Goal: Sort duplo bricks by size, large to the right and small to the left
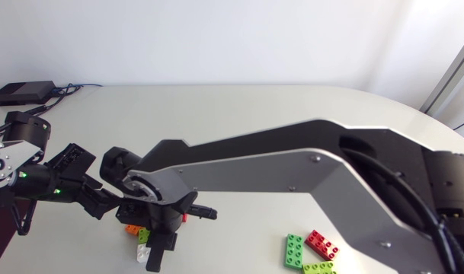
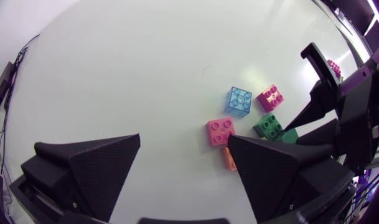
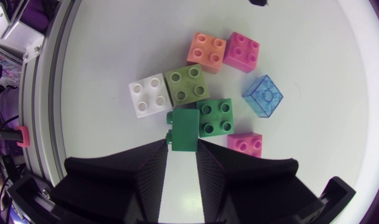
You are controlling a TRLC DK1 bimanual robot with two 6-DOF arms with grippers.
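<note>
The white table (image 1: pixel 239 114) holds everything. The right arm (image 1: pixel 292 164) stretches across it to the left side, where the right gripper (image 3: pixel 183 148) clamps a dark green brick (image 3: pixel 184 127) between both fingers, just beside a cluster of small bricks (image 3: pixel 187 84). The left gripper (image 2: pixel 184 138) is spread wide, with the same cluster just ahead of it. Three long bricks (image 1: pixel 294 250), green, red and lime, lie together at the right
</note>
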